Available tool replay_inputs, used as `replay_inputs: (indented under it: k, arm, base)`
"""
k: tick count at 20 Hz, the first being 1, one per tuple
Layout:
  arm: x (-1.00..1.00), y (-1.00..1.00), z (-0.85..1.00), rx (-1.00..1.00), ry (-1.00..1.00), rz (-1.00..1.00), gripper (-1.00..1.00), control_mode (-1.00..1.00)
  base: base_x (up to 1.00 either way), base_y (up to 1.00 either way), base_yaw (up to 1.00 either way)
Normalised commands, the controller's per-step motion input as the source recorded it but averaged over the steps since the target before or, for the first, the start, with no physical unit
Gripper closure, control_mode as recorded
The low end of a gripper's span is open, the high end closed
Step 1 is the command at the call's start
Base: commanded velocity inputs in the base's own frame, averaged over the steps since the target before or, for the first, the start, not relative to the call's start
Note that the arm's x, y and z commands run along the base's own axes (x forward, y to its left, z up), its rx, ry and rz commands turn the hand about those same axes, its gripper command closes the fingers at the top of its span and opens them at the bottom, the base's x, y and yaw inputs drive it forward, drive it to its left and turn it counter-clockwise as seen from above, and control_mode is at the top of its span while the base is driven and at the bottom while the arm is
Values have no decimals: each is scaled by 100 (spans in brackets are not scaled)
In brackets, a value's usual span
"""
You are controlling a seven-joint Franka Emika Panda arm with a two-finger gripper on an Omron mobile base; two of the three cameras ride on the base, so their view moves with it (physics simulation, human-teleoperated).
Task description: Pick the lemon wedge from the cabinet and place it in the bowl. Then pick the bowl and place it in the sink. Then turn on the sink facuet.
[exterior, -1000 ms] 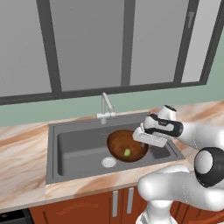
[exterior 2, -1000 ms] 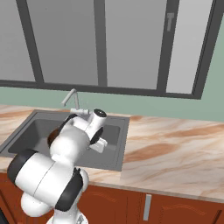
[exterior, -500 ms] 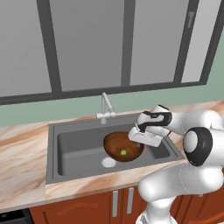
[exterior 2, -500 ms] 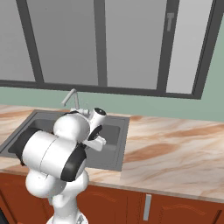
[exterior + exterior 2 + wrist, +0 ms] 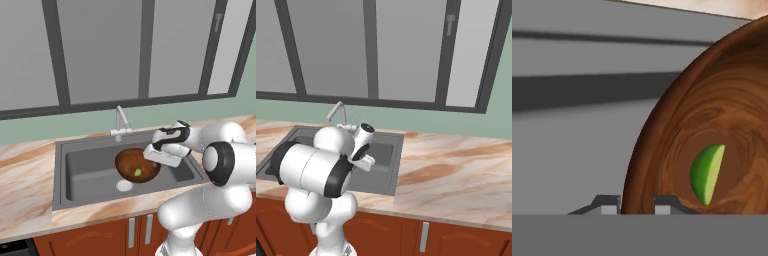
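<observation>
The dark brown wood-grain bowl (image 5: 131, 161) sits inside the dark grey sink (image 5: 85, 175), with the yellow-green lemon wedge (image 5: 138, 172) lying in its bottom. My gripper (image 5: 150, 154) is at the bowl's right rim, shut on it. In the hand view the bowl (image 5: 677, 125) fills the right side, the lemon wedge (image 5: 707, 172) rests inside, and the rim passes between the two fingertips of the gripper (image 5: 637, 202). The pale silver faucet (image 5: 120, 121) stands behind the basin, also visible as the faucet (image 5: 336, 111). The cabinet is in view.
A round pale drain (image 5: 124, 186) lies just in front of the bowl. The marble counter (image 5: 456, 170) stretches right of the sink (image 5: 385, 156). Dark-framed windows (image 5: 100, 50) line the wall behind, and red-brown low cabinets (image 5: 100, 240) lie below.
The gripper and the bowl have shifted slightly left within the basin. The arm's elbow has swung up and to the left.
</observation>
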Motion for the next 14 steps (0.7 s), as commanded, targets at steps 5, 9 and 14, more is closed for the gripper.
replay_inputs:
  k: [5, 9, 14]
  arm:
    - [0, 2, -16, -3, -17, -5, 100, -100]
    - [5, 9, -31, -5, -5, -3, 100, -100]
    - [21, 4, -36, -1, 0, 0, 100, -100]
  base:
    - [0, 0, 0]
    - [0, 0, 0]
    - [0, 0, 0]
